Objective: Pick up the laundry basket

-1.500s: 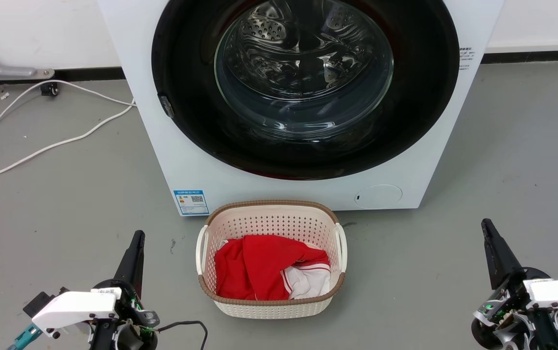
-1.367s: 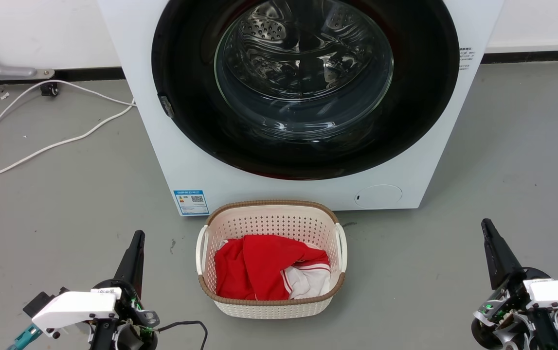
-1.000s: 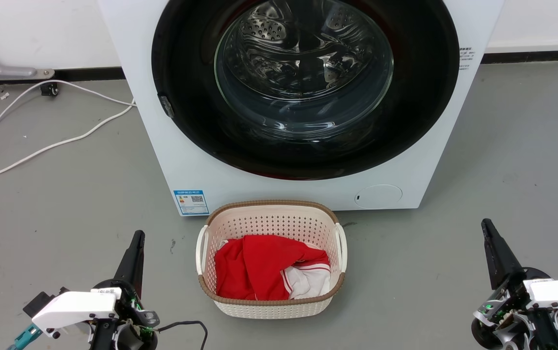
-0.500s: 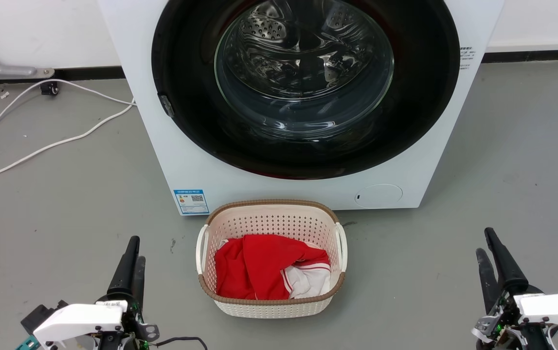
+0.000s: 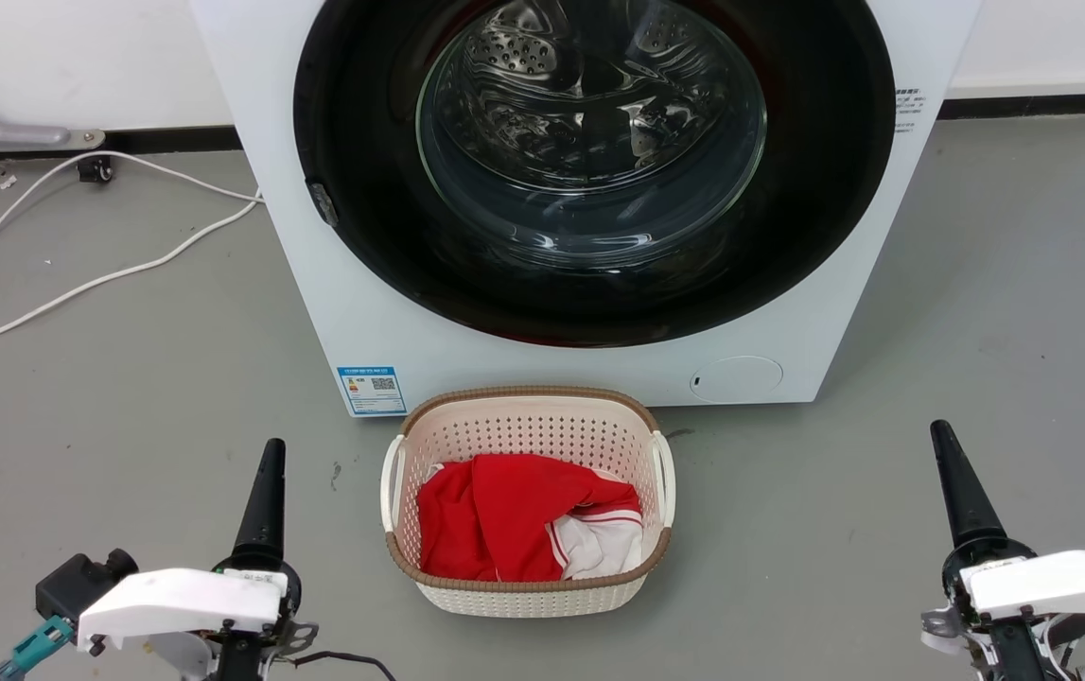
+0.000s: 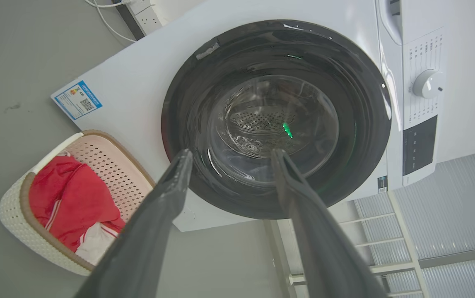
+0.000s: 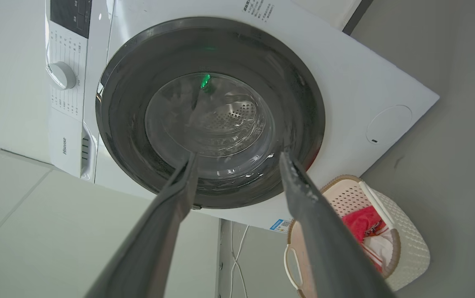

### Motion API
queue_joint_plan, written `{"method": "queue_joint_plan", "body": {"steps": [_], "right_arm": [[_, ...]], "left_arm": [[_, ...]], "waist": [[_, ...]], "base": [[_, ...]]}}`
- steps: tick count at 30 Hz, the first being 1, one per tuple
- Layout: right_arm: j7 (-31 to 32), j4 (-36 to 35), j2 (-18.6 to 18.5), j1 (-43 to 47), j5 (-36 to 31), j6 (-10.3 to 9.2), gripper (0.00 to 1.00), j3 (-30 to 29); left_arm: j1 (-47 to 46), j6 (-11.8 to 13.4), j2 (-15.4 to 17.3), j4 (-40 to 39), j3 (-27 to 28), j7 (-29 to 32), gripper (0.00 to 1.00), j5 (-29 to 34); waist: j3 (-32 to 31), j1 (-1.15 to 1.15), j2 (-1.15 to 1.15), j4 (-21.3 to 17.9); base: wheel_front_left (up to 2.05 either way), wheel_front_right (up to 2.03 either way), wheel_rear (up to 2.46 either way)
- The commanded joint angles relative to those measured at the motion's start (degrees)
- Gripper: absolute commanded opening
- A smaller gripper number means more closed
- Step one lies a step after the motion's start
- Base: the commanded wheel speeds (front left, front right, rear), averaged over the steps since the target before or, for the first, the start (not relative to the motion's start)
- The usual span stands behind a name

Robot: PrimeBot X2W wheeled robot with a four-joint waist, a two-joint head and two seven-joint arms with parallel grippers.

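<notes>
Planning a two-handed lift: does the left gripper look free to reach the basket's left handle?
Probably yes: bare floor lies between the left gripper and the left handle of the laundry basket, and its jaws stand open.

The laundry basket [image 5: 523,591] was matt perforated plastic with a brown woven-look rim, holding red cloth [image 5: 495,530]. Ahead of the left gripper's [image 6: 231,154] matt fingers, the washing machine [image 6: 146,70] showed glossy door glass and a perforated metal drum.
</notes>
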Motion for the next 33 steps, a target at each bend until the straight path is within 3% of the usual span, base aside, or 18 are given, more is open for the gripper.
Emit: {"method": "queue_joint_plan", "body": {"steps": [1, 15, 33], "right_arm": [[-0.6, -1.9, -0.1, -0.2, -3.1, 0.0, 1.0, 0.3], [-3.7, -7.0, -0.1, 0.9, -21.0, 0.0, 1.0, 2.4], [-6.8, -8.3, -0.1, 2.6, -35.3, 0.0, 1.0, 3.4]], "left_arm": [[-0.2, 0.5, 0.2, -1.6, -0.3, -0.6, 1.0, 2.6], [0.8, 1.7, 0.3, -5.5, -1.7, -3.7, 1.0, 17.4], [2.6, 2.2, 0.3, -7.6, -2.8, -6.9, 1.0, 31.4]], "waist": [[0.0, 0.0, 0.0, 0.0], [0.2, 0.0, 0.0, 0.0], [0.3, 0.0, 0.0, 0.0]], "base": [[0.0, 0.0, 0.0], [0.0, 0.0, 0.0], [0.0, 0.0, 0.0]]}}
